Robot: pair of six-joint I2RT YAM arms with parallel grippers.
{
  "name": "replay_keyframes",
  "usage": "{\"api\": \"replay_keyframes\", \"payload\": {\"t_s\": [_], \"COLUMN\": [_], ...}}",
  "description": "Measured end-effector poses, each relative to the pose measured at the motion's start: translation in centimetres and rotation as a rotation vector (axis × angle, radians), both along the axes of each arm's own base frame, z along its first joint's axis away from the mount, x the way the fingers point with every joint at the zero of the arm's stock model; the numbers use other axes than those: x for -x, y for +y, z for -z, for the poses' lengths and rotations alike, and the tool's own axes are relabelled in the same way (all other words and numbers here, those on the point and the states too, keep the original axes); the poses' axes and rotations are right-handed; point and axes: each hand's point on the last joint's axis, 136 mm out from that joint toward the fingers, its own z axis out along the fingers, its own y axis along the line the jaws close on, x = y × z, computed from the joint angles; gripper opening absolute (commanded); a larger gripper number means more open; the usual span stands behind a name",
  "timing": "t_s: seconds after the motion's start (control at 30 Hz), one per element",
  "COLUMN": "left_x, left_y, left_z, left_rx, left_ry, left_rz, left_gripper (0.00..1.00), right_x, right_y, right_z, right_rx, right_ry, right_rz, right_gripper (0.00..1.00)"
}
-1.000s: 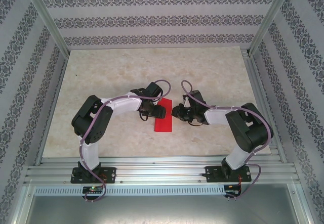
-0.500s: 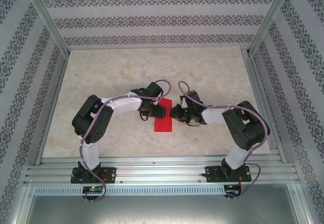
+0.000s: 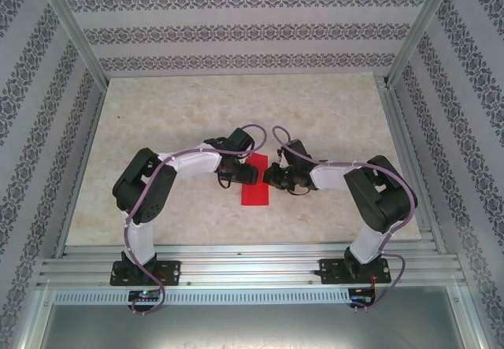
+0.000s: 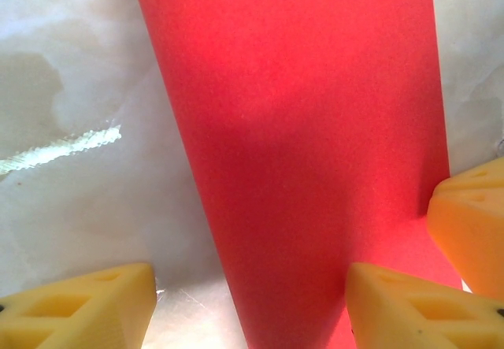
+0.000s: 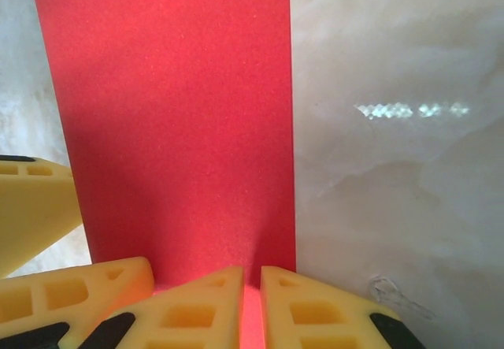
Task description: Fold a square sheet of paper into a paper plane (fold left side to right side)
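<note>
As the right gripper (image 5: 252, 294) edges in and draws its jaws almost together, the folded red sheet of paper (image 5: 173, 113) lies just beneath its tips (the left gripper (image 4: 250, 290) hovers over it, jaws apart), so creasing looks underway.

The square sheet of paper (image 3: 254, 185) is recorded as plain bright red. The desk (image 3: 236, 105) is noted as cream, faintly marbled. The walls (image 3: 236, 30), from 9 round to 3 o'clock, are white and banded with grey floral stripes. Yellow is seen on the left gripper (image 4: 250, 302) and right gripper (image 5: 252, 286).
</note>
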Motion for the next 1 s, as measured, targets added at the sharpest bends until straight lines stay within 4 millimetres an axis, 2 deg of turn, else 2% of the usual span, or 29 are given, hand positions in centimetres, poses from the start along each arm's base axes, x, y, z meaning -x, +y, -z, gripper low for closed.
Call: {"api": "replay_keyframes", "payload": {"t_s": [0.17,0.27,0.37,0.53,0.63,0.77,1.0], "left_x": [0.1,0.5,0.8,0.5,0.5,0.5,0.7], "left_y": [-0.2,-1.0,-1.6,-2.2,-2.7,-3.4,-3.4], "left_z": [-0.4,-1.0,-2.4,-6.5,-7.9,-7.2,-3.9], "left_rx": [0.014,0.054,0.095,0.173,0.217,0.241,0.204], "left_ry": [-0.001,0.007,-0.005,-0.074,-0.094,-0.072,-0.010], "left_rz": [0.004,0.022,0.038,0.045,0.053,0.061,0.055], "left_gripper": [0.69,0.69,0.68,0.56,0.47,0.43,0.37], "right_x": [-0.1,0.1,0.0,0.0,0.0,0.0,-0.1], "right_y": [-0.1,0.1,0.2,0.1,0.2,0.2,0.3], "right_z": [0.2,0.2,0.3,0.3,0.3,0.3,0.3], "right_rx": [0.025,0.031,0.033,0.034,0.035,0.044,0.052], "right_ry": [0.005,0.009,0.011,0.013,0.014,0.012,0.011], "right_rz": [-0.014,-0.025,-0.026,-0.026,-0.026,-0.027,-0.028], "right_gripper": [0.14,0.14,0.14,0.14,0.14,0.14,0.14]}}
